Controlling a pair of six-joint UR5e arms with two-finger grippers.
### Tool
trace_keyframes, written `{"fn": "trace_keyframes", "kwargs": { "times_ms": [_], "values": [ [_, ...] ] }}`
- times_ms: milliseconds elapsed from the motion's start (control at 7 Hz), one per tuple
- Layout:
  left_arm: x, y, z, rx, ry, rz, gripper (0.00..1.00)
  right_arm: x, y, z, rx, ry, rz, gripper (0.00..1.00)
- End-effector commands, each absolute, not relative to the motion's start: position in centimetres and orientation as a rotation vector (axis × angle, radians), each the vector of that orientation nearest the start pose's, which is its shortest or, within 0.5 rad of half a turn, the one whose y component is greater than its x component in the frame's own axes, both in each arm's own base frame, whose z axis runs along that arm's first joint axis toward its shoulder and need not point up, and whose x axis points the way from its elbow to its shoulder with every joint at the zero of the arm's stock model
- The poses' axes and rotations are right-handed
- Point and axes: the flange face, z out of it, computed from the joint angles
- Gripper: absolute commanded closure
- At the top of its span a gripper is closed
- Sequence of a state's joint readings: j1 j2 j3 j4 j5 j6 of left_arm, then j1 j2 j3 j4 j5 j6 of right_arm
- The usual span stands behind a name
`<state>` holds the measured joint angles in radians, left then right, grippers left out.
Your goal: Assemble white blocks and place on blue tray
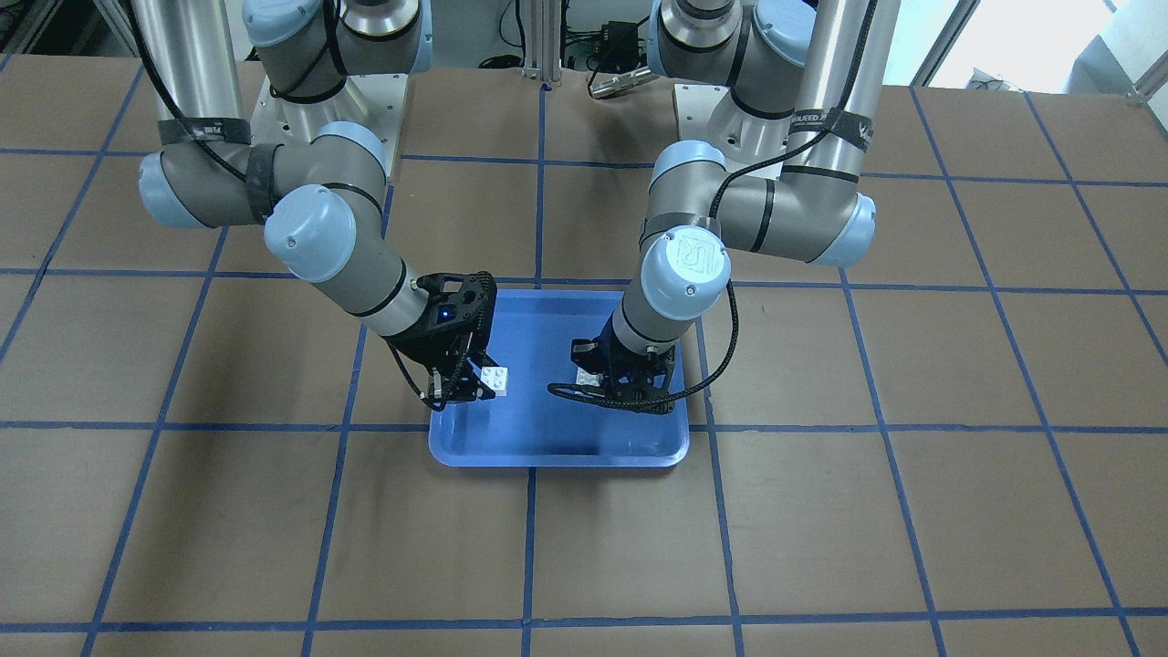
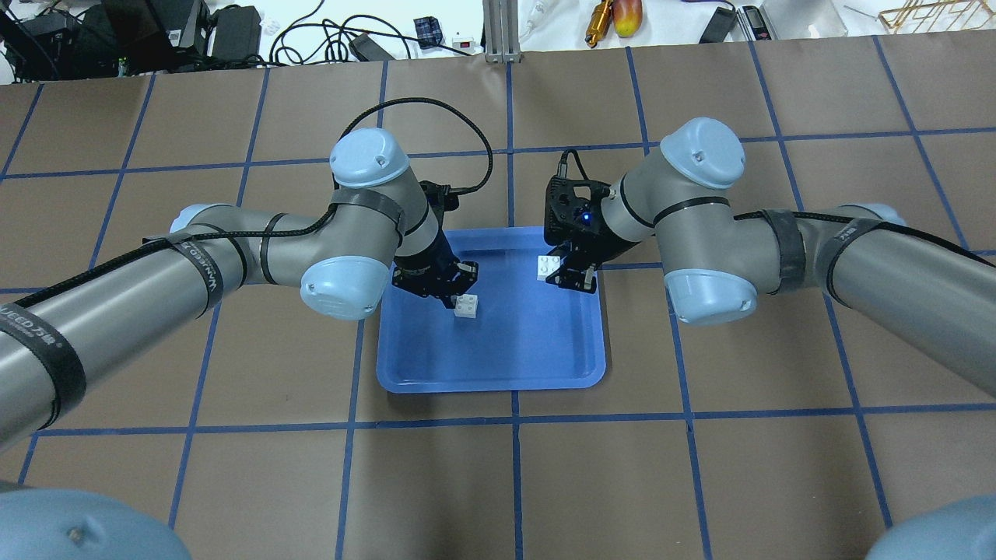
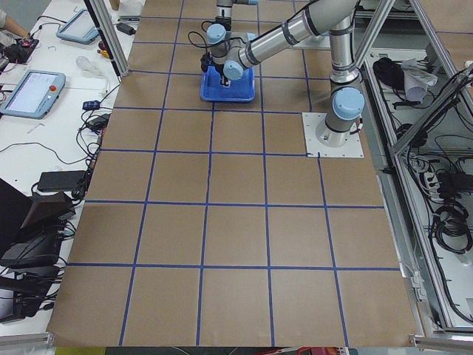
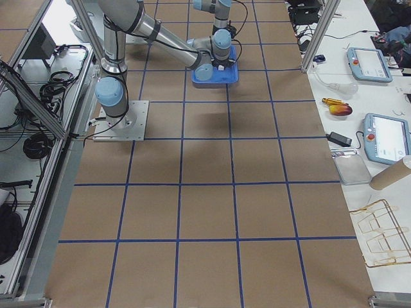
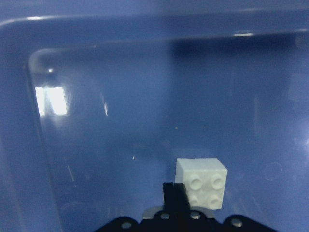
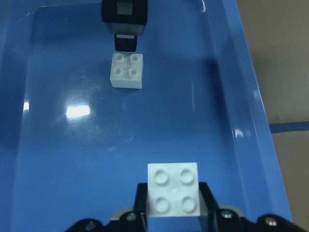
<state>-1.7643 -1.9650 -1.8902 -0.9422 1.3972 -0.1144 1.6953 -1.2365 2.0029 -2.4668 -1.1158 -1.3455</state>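
Here, two studded white bricks (image 6: 173, 188) overlie a glossy blue tray (image 6: 58, 159).

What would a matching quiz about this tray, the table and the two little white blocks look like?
Things:
1 blue tray
2 table
3 white block at the right gripper
4 white block by the left gripper

Descriptions:
A brown, blue grid lines
B black fingers on both sides
C rimmed, with one block inside and one held above
D one black finger beside it

Pairs: 1-C, 2-A, 3-B, 4-D
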Motion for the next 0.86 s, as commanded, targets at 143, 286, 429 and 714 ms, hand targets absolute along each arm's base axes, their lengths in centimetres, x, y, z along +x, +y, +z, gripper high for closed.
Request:
{"fn": "trace_keyframes", "kwargs": {
  "times_ms": [143,286,429,714],
  "values": [
    [-24.9,-51.3,19.0,0.176,3.295,0.185,1.00,26.6,-50.0,19.8,-1.943,2.004,-0.519,1.00],
    [-24.8,-51.0,18.7,0.167,3.293,0.203,1.00,26.7,-49.9,19.4,-1.939,2.000,-0.508,1.00],
    [-24.8,-51.0,18.6,0.164,3.294,0.209,1.00,27.4,-49.8,18.1,-1.939,1.987,-0.481,1.00],
    [-25.3,-50.9,18.3,0.153,3.296,0.220,1.00,28.5,-49.6,17.4,-1.916,1.963,-0.493,1.00]
  ]
}}
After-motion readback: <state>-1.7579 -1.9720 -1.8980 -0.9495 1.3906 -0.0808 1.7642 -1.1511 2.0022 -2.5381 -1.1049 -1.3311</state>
